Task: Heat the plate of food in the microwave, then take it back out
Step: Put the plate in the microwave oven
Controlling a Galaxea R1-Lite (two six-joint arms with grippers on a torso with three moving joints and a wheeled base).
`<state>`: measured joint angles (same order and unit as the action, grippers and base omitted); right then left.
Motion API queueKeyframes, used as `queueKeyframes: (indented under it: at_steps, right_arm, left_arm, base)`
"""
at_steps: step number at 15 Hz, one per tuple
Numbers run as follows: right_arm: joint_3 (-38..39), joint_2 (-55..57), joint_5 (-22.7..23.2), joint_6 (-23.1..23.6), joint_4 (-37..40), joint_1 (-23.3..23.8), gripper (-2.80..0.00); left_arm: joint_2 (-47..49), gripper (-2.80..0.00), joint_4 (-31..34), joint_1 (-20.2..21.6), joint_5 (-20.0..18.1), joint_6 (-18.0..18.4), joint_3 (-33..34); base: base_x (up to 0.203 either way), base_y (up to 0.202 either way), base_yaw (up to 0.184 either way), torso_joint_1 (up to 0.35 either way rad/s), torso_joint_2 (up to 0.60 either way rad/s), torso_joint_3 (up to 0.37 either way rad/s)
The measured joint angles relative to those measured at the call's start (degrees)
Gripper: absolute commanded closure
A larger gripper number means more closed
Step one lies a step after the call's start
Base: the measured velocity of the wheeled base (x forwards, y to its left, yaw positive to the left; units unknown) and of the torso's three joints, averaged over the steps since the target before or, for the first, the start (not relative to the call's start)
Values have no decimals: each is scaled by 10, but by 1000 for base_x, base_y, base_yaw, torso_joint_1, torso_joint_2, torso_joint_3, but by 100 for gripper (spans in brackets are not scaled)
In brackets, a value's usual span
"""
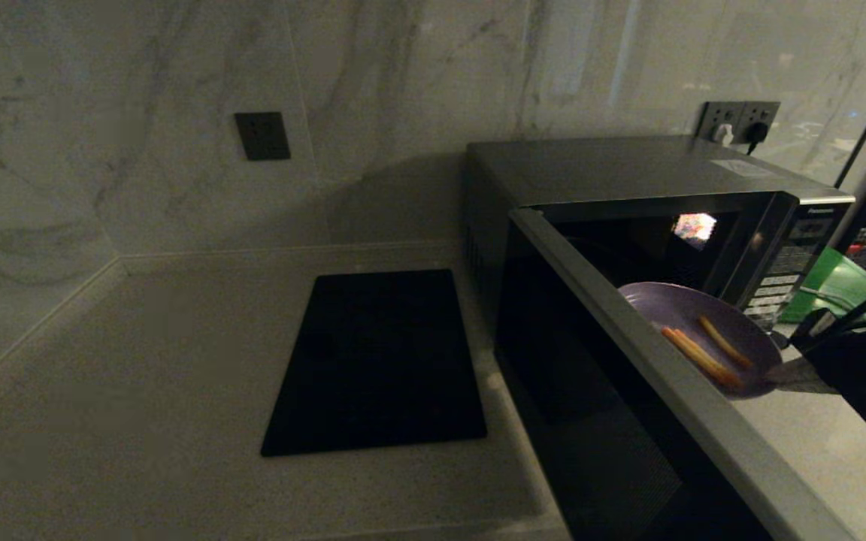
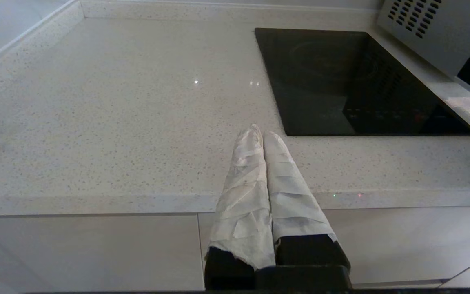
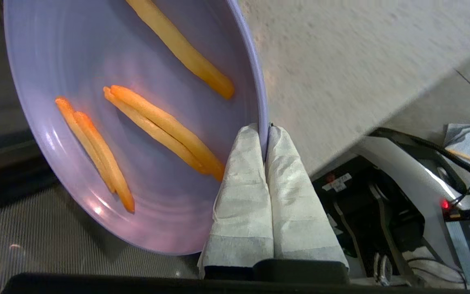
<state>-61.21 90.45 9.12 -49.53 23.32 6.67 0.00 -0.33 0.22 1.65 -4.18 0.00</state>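
Holding the plate point(image 1: 692, 330) by its rim, the right gripper point(image 3: 266, 134) has it in the air just outside the open microwave point(image 1: 628, 188).

The wrapped fingers point(image 3: 245, 163) are pinched tight on one edge of the plate, beside the swung-out door point(image 1: 628, 338) and above the counter point(image 1: 140, 391). Such a thin edge grip may let the plate tilt or slip, and it already sits tilted in the right wrist view, so the five orange sticks point(image 3: 165, 126) lying loose in it could slide off. A swing could also knock the rim on the door. The left gripper point(image 2: 262, 132) hangs idle over the counter's front edge near the black slab point(image 2: 353, 81), fingers pressed together on nothing.
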Motion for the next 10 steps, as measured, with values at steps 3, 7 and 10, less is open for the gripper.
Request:
queueKeyframes:
  at_steps: [3, 7, 10]
  right_arm:
    - [-42, 50, -1, 0, -4, -3, 0]
    - [-118, 111, -3, 0, -5, -7, 0]
    - [-167, 156, -28, 0, -4, -22, 0]
  left_arm:
    - [0, 0, 0, 0, 0, 0, 0]
    - [0, 0, 0, 0, 0, 0, 0]
    - [0, 0, 0, 0, 0, 0, 0]
  base:
    - [0, 0, 0, 0, 0, 0]
    - [0, 0, 0, 0, 0, 0]
    - [0, 0, 0, 0, 0, 0]
